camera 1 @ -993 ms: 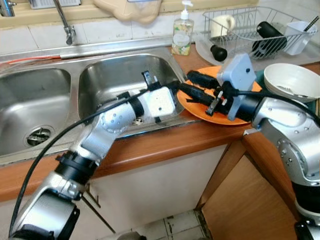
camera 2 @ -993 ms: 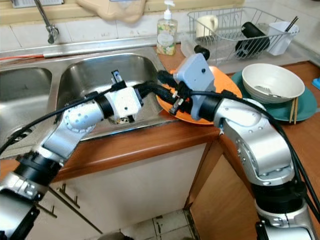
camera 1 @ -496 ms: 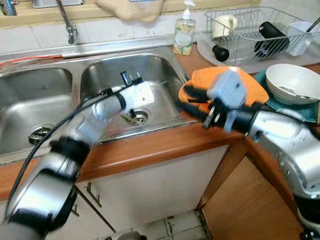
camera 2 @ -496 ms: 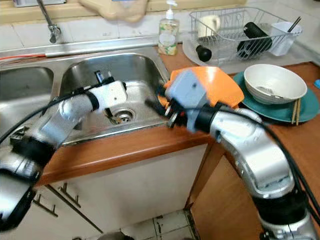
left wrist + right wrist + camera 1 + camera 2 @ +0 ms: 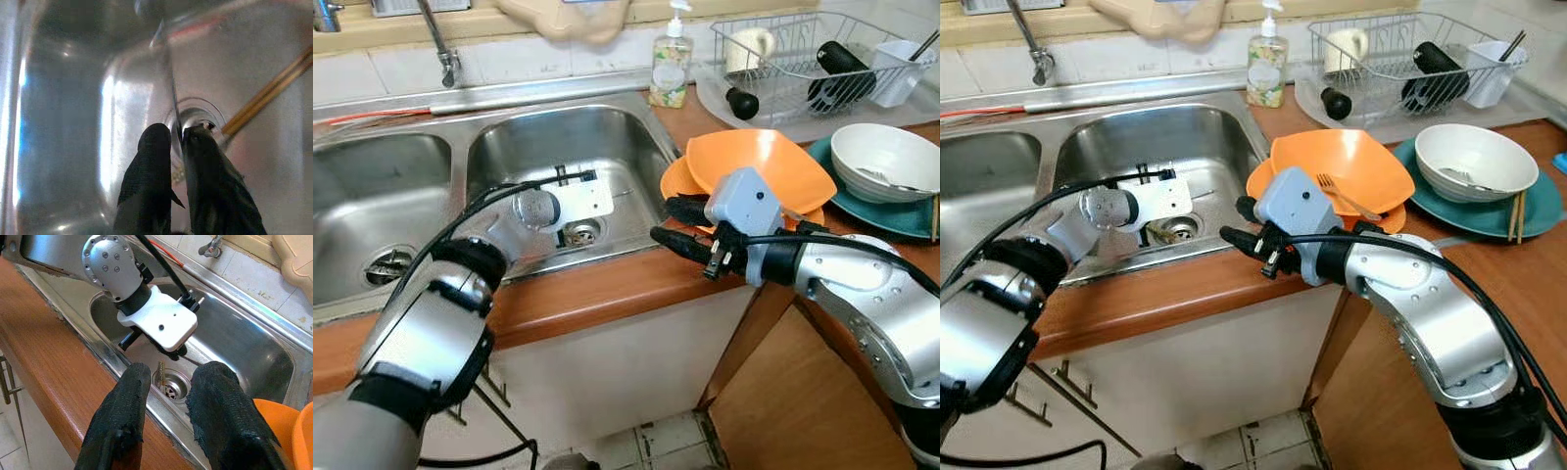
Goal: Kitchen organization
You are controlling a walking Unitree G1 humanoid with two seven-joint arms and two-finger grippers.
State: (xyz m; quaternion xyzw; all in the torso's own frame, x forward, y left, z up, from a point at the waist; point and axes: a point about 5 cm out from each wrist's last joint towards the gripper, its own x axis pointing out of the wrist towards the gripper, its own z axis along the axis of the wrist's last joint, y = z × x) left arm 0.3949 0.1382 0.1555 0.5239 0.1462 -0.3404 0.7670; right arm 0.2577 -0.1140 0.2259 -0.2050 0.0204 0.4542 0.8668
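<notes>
My left gripper hangs low in the right sink basin, over the drain. It is shut on a thin metal utensil that sticks out past the fingertips. Its white wrist block hides the fingers from the head views. My right gripper hovers open and empty over the counter edge, between the sink and the orange plate. An orange bowl with a fork in it sits on that plate.
A white bowl rests on a teal plate with chopsticks at the right. Behind stand a dish rack holding a mug and a black bottle, a soap bottle and the faucet. A gold stick lies by the drain.
My left gripper has swung from the orange plate's edge back into the sink basin. My right gripper has drawn off the plate toward the counter's front edge, uncovering the orange bowl.
</notes>
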